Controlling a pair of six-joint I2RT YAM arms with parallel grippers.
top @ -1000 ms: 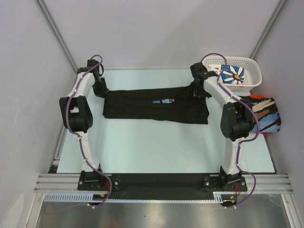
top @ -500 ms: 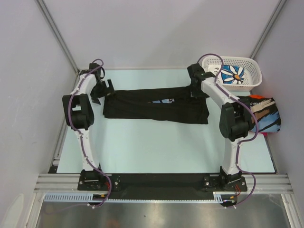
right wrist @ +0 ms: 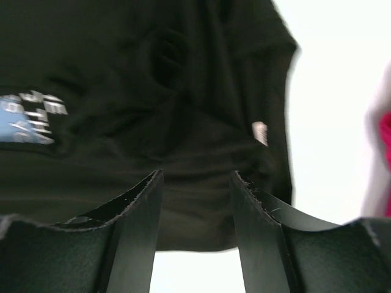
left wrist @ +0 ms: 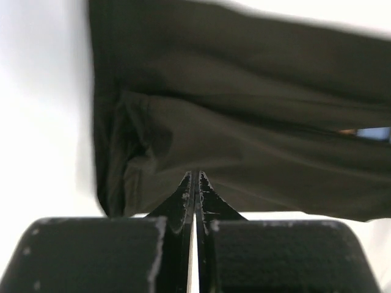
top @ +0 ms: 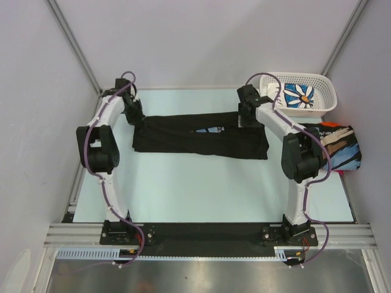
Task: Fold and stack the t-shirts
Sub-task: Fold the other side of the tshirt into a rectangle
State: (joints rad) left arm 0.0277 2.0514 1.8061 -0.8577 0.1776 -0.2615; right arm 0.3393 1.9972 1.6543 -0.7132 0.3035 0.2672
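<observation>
A black t-shirt (top: 201, 137), folded into a long band, lies across the middle of the table, with a bit of light-blue print (top: 211, 129) showing. My left gripper (top: 135, 116) is at its far left corner. In the left wrist view this gripper (left wrist: 195, 178) is shut, its tips just over the dark cloth (left wrist: 256, 140), with no cloth visibly pinched. My right gripper (top: 244, 116) is at the far right part of the shirt. In the right wrist view it (right wrist: 195, 178) is open and empty above the black cloth (right wrist: 153, 91).
A white lattice basket (top: 327, 101) at the back right holds the white daisy-print shirt (top: 298, 94). A folded black brush-stroke shirt (top: 339, 146) lies at the right edge on something red (top: 343, 171). Grey walls enclose the table.
My left gripper has swung from left of the shirt onto its far left corner. My right gripper has shifted a little left along the shirt's far edge. The shirt has not moved.
</observation>
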